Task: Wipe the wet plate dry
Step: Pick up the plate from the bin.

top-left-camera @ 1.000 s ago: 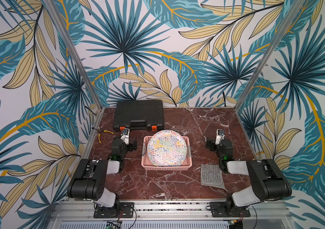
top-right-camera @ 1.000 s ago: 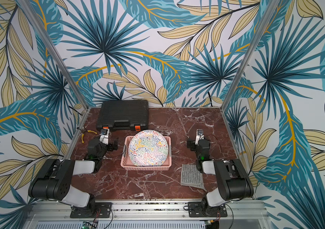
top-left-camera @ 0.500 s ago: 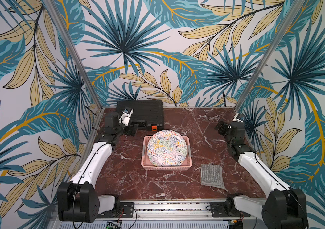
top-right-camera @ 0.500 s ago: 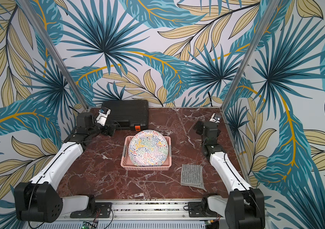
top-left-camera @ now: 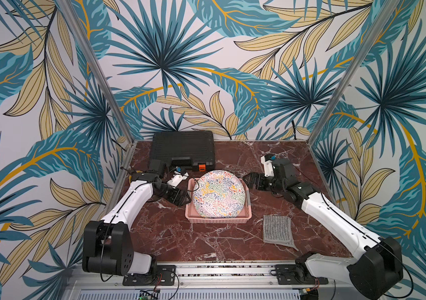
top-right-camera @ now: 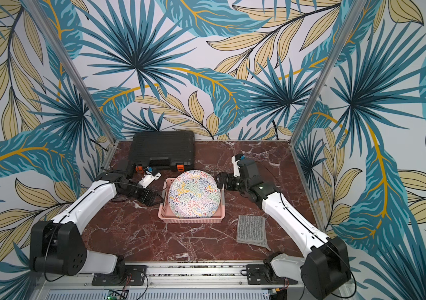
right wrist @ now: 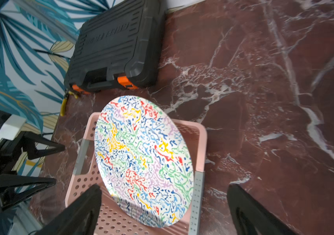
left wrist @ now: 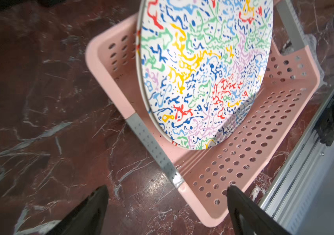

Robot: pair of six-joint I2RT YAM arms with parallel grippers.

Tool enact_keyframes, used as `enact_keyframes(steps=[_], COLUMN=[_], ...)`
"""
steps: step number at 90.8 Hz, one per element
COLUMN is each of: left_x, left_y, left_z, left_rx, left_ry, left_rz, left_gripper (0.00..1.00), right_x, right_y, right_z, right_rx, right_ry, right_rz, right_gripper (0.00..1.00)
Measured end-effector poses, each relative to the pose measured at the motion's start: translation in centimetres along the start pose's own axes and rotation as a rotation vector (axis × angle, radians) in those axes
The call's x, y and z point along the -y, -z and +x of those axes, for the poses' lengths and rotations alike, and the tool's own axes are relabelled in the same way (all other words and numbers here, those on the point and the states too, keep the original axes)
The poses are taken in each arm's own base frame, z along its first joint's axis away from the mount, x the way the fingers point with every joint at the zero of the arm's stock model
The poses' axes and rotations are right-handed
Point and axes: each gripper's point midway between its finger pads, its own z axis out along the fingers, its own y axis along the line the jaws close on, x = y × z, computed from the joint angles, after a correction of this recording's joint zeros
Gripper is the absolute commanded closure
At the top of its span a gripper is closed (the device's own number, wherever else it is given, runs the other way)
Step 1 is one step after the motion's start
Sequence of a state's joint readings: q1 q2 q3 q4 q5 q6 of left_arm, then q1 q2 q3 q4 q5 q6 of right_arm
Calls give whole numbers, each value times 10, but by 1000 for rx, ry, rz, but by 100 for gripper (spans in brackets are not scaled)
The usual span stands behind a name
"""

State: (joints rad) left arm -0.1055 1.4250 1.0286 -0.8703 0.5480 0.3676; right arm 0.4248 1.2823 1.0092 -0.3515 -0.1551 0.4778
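At nine and three o'clock of the round squiggly plate [top-left-camera: 218, 197] tilted in its perforated pink basket [top-left-camera: 217, 221], left gripper [top-left-camera: 187, 198] and right gripper [top-left-camera: 246, 181] gape empty.

One patterned plate [top-left-camera: 218, 197], one pink basket [top-left-camera: 217, 221], one grey cloth [top-left-camera: 277, 230], one black case [top-left-camera: 182, 148] bearing two orange latches [right wrist: 124, 81], one yellow-handled tool [right wrist: 63, 103], and two robot arms [top-left-camera: 134, 200], each ending in one gripper: the left gripper [top-left-camera: 185, 198] and the right gripper [top-left-camera: 247, 181]

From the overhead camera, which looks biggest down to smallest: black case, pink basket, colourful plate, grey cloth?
In a top view:
1. The black case and the pink basket look alike; the case sits farther off, so no ranking.
2. The plate.
3. The grey cloth.
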Motion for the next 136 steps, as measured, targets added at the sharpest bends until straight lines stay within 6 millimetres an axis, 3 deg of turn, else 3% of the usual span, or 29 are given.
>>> enact_keyframes(steps=[14,43,58,93,109,127,136], left_x=[13,10,7,4,4,5,5], left_y=[-14,-34,-37,-45,-45,-45,-45], left_z=[9,17,18,22,22,22,22], left_rx=[-40,-94,-100,-125,-122,-123,-123], left_ry=[1,49,58,87,89,90,90], left_rz=[57,78,69,77,82,84,84], left_gripper=[19,20,21,22,23,24,25], right_x=[-8,0,9,18,16,9,6], right_y=[-22,-57,-74,-90,-92,-95,-96], right_z=[23,30,36,40,42,45,50], right_rx=[-109,-192,-234,-267,-274,-277,-286], right_ry=[53,104,118,176,184,181,174], right_rz=[9,78,119,151,136,87,57], right_gripper=[4,34,35,36,42,56,57])
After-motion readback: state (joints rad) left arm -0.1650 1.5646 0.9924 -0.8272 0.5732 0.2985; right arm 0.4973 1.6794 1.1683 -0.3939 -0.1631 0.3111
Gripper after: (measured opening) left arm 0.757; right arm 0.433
